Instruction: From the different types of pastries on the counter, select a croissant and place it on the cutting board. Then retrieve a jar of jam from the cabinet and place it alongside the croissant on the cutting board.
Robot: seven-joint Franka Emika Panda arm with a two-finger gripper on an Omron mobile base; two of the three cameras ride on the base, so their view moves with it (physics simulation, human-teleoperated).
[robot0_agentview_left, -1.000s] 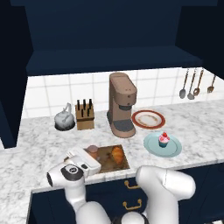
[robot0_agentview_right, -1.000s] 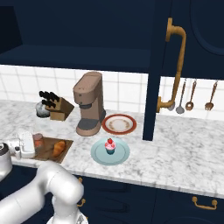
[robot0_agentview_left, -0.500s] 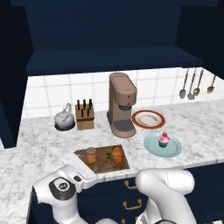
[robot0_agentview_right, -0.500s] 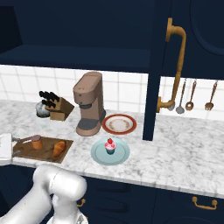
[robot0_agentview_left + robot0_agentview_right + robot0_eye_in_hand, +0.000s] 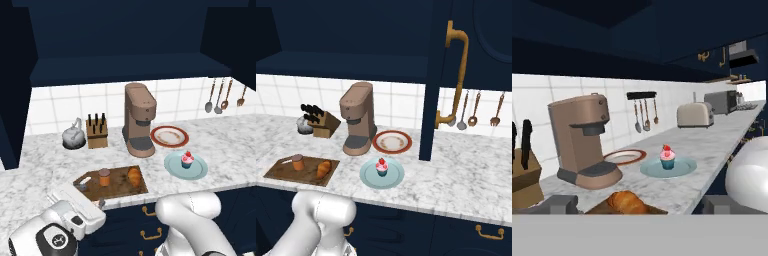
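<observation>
Marbled white-grey table [image 5: 45,165] under dark navy cabinet [image 5: 125,45], tiled wall behind. Tool [image 5: 95,206] sits low at the table's front edge, just off the near left corner of the cutting board [image 5: 117,187]; hand view shows two grey finger tips [image 5: 559,205] set wide apart with nothing between them, so it's spread open and holding nothing. Just ahead of the tool on the board: jar of jam [image 5: 104,177] upright, croissant [image 5: 134,175] beside it to the right, close but apart. Croissant also shows right in front of the tips in hand view [image 5: 628,202]. Beyond the board from the tool: brown coffee machine [image 5: 139,120], knife block [image 5: 97,132] and grey kettle [image 5: 73,137] further left. To the right of the board: pink cupcake [image 5: 187,159] on a light blue plate [image 5: 172,167], and a red-rimmed plate [image 5: 170,135] behind it. Utensils [image 5: 218,95] hang on the far right wall. Toaster [image 5: 695,114] far down the table in hand view. Nothing stands between tool and board.
</observation>
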